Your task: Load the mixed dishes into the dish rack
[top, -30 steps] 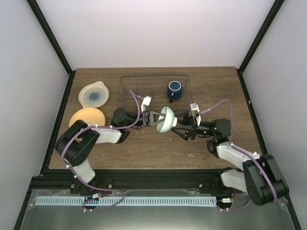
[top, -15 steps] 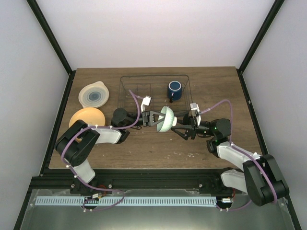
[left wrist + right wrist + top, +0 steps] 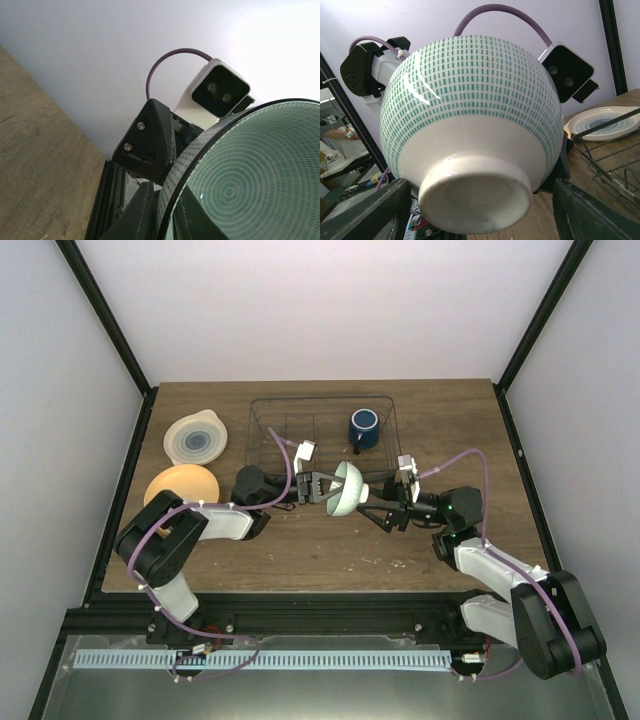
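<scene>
The small mint-green bowl hangs on its side above the table, just in front of the dish rack. My left gripper is shut on its rim; in the left wrist view the rim runs between the two dark fingers, with the ringed inside to the right. My right gripper faces the bowl's foot, open, with a finger wide on each side and no contact. The dark blue mug stands in the rack. The cream plate and the orange plate lie on the table to the left.
The wire rack shows at the right of the right wrist view, with the cream plate behind it. Black frame posts border the table on both sides.
</scene>
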### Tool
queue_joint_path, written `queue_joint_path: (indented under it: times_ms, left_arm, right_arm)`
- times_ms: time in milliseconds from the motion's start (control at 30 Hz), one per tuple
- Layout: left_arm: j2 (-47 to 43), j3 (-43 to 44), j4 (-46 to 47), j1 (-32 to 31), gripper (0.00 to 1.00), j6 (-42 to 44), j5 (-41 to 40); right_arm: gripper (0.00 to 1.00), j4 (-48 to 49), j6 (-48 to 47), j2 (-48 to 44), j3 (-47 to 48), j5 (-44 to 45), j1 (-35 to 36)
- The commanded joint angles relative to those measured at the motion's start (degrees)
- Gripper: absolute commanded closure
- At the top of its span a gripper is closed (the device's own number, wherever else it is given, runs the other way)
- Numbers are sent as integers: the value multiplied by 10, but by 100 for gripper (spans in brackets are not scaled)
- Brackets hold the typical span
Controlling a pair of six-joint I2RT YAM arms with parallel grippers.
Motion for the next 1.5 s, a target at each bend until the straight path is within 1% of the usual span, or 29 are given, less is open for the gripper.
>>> queue_joint_path:
  times_ms: [0,200,300,367,467,500,667,733,967,1167,1467]
  left_arm:
    - [5,-2,50,-4,100,0,0]
    - [9,-4,55,-8,100,-3,-2]
    - [13,-2,61,-9,100,-6,-2]
    - [17,-1,64,-11,100,-8,-2]
    - [22,2,70,-14,100,-11,-3]
    - [24,4,72,-14,100,-12,-3]
    - [34,7,84,-15,100,-19,-3]
    - [36,8,88,-15,100,-22,-3]
    - [46,8,92,-15,100,-22,-3]
    - [62,8,105,-15,94,-27,-4]
    - [58,-13,99,3,75,-18,-2]
  right_arm:
    - [23,0,-14,-7,25,12,5]
    - [23,8,-13,-7,27,12,5]
    - [27,18,-7,-3,25,8,5]
    - [33,27,-2,0,24,6,5]
    - [48,43,8,8,23,2,5]
    - [50,50,11,12,23,1,4]
    - [51,76,27,25,23,-5,5]
    - [54,74,26,25,23,-7,5]
    - [58,11,-13,9,23,16,5]
    - [58,-1,-25,15,23,33,5]
    - [59,-31,-46,9,22,69,3]
